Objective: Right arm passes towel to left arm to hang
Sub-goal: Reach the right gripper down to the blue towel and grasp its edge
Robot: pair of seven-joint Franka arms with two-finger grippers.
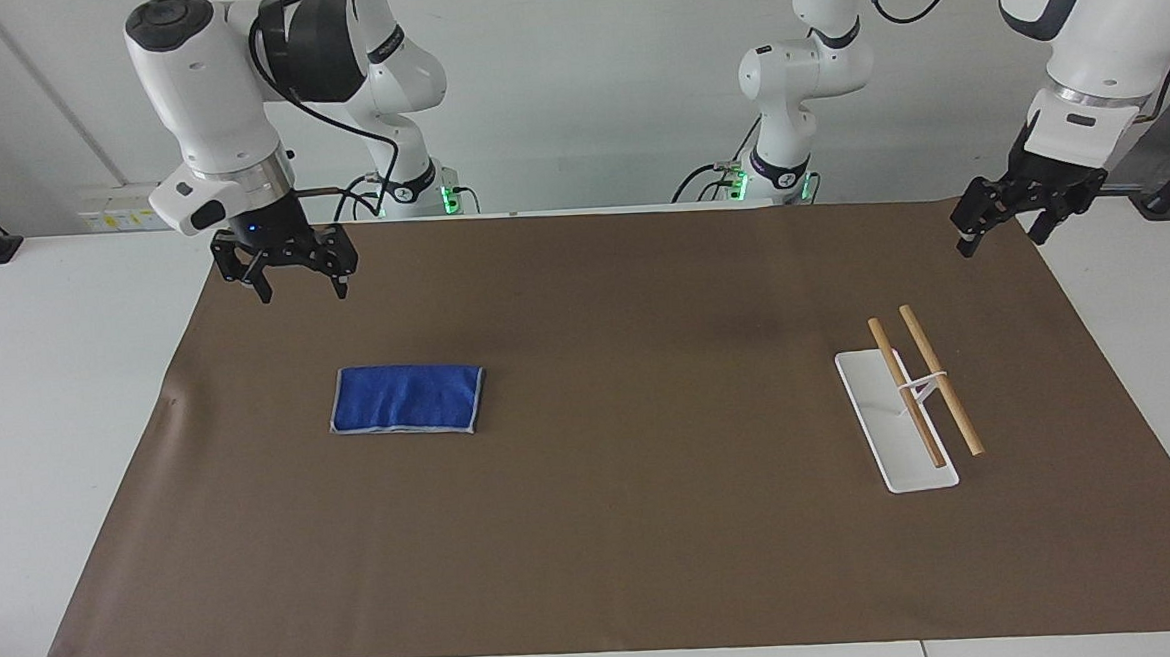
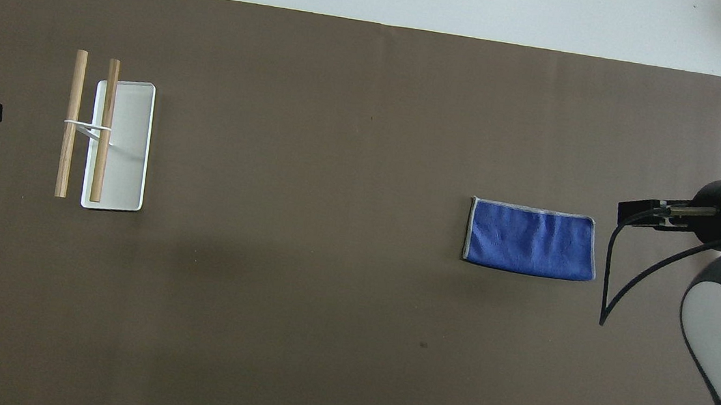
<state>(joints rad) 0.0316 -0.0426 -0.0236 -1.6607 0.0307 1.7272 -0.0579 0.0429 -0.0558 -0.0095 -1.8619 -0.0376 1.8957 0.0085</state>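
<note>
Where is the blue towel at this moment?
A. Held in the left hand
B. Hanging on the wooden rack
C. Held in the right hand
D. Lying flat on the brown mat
D: the towel lies folded flat on the brown mat, and neither hand touches it.

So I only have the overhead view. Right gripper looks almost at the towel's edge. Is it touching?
Observer: No. In the facing view the right gripper hangs in the air above the brown mat, clear of the towel, which lies flat.
Operator: Open or shut?
Observer: Open, fingertips apart and pointing down.
Operator: Left gripper is just a black sliver at my frame edge. What's it doing?
Observer: The left gripper waits, open and holding nothing, over the mat at its own end.
Operator: Is the rack lying flat?
Observer: No, the rack's two wooden bars sit raised above its white base.
</note>
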